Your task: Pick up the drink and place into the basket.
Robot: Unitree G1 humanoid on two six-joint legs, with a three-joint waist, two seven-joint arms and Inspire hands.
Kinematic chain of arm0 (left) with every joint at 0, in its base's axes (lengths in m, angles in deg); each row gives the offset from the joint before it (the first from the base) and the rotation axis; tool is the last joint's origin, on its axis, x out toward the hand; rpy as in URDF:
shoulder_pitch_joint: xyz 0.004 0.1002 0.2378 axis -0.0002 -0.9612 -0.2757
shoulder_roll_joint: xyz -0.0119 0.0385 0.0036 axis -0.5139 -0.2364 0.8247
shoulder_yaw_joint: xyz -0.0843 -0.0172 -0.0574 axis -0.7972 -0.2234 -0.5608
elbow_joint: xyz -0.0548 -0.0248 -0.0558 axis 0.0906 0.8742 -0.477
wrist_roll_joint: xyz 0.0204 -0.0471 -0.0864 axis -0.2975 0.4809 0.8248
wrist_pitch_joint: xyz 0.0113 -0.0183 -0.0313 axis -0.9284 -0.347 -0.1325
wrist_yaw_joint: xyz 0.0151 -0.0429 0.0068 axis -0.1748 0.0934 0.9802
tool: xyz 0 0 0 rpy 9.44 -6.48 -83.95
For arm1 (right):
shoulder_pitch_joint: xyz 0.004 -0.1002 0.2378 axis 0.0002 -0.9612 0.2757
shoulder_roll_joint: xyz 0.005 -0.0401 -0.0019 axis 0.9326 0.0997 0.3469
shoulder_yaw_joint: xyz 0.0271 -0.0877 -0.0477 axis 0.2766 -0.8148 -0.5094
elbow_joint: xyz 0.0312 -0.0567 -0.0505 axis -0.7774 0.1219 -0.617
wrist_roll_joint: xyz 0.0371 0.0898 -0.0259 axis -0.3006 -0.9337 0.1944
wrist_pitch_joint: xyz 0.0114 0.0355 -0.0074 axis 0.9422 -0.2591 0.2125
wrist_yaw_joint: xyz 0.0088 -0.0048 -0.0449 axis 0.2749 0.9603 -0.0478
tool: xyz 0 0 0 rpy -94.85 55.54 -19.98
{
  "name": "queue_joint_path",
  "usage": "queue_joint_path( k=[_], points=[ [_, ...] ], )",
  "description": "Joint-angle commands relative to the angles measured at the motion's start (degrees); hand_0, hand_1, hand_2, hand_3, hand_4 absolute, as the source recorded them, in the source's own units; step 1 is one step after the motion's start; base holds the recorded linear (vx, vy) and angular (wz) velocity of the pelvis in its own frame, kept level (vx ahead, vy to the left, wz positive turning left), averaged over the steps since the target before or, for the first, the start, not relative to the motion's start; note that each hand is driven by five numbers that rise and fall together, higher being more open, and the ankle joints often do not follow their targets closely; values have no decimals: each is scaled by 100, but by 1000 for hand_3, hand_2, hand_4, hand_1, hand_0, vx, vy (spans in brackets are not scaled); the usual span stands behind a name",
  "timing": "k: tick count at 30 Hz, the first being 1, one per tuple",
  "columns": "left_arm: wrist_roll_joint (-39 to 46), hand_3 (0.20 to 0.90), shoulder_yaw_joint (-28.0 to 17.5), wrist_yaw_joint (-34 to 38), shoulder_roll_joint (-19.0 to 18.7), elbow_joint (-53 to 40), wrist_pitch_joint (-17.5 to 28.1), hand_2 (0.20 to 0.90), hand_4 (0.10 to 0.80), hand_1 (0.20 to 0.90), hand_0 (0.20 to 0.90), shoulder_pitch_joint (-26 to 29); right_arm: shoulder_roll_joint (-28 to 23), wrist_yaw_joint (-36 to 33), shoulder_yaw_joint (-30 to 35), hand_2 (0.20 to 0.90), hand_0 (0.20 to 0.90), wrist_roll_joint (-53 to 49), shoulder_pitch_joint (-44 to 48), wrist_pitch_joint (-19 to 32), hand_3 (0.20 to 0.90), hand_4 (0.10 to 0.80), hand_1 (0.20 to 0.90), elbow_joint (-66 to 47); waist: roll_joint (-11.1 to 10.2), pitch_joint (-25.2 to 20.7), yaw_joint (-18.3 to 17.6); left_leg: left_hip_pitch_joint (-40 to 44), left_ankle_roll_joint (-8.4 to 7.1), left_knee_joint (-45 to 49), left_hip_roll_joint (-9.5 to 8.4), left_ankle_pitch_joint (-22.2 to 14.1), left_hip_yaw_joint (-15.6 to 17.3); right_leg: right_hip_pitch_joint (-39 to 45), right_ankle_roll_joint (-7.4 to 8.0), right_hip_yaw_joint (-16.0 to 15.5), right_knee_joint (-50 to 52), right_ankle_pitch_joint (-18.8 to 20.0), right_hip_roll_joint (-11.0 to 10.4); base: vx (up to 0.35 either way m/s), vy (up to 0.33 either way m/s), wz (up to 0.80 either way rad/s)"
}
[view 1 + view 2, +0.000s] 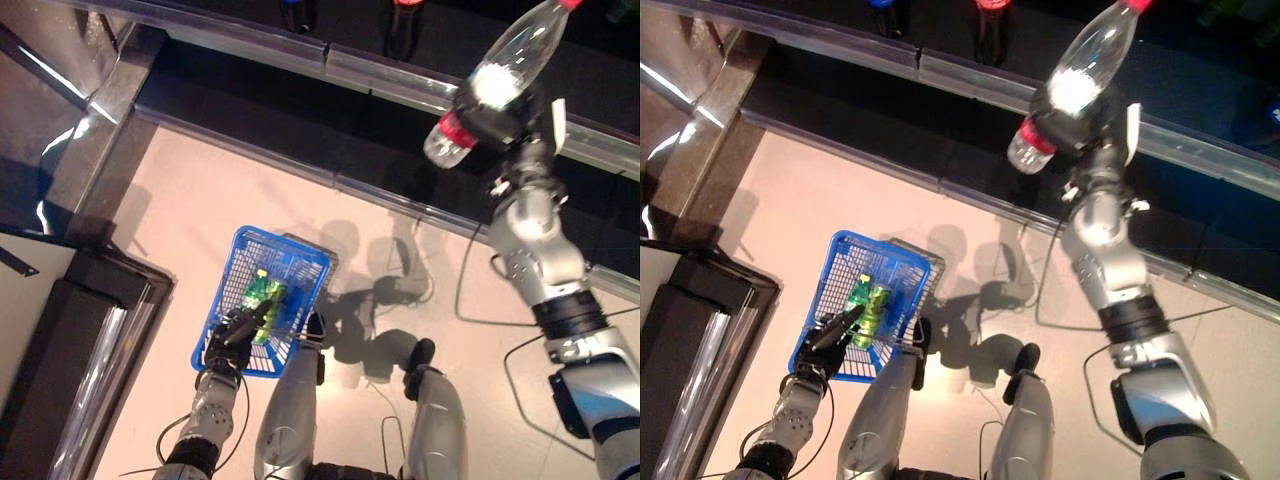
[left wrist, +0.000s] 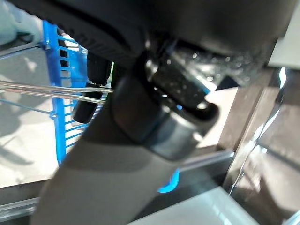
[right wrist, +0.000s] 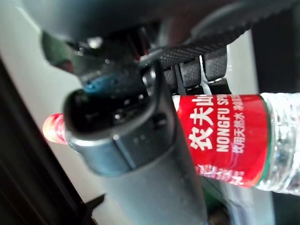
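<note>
My right hand [image 1: 500, 118] is raised at the upper right, in front of the dark shelf, and is shut on a clear water bottle [image 1: 520, 50] with a red label and red cap. The bottle is tilted, its cap pointing up and to the right. The right wrist view shows my fingers [image 3: 197, 70] curled round the bottle's red label [image 3: 225, 140]. My left hand [image 1: 232, 338] hangs low at the left, shut on the thin wire handles [image 2: 51, 91] of the blue basket [image 1: 240, 270]. Green drinks [image 1: 265, 295] lie in the basket.
A dark shelf [image 1: 330, 60] with a metal front rail runs across the top, with dark bottles [image 1: 400, 25] standing on it. A dark cabinet [image 1: 70, 350] stands at the lower left. The pale floor [image 1: 190, 190] lies between them.
</note>
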Motion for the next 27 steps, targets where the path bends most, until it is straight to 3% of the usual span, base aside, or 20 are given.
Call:
queue_joint_path(
  k=[1,7,16,27],
  points=[
    [9,200,179,-757,-586,-2000,323,300,100,300,300,-560,-111,503,553,300,300,400,683,772,200,100,300,-1584,87,-181,18,339,3,87,-3,140,-232,733,-506,-168,209,-418,239,36,26,2],
    [208,200,444,-803,-722,-3581,-46,300,100,300,300,-741,266,683,139,300,300,1234,74,756,200,100,300,-2196,31,-282,152,493,36,-43,-35,120,-334,1005,-514,-300,94,-408,249,35,0,3],
    [372,200,768,-1363,-978,-4948,-322,300,100,300,300,-605,577,553,-656,300,300,1304,-248,541,200,100,300,-2201,-25,-268,399,616,74,-212,-99,102,-538,1295,-487,-509,-25,-419,263,23,-21,15],
    [489,200,1116,-1643,-1034,-5584,-233,300,100,300,300,100,1287,196,-1354,300,300,1507,-464,500,200,100,300,-1341,-26,-197,514,639,106,-397,-195,183,-755,1359,-415,-632,-147,-343,280,9,-16,12]
  ],
)
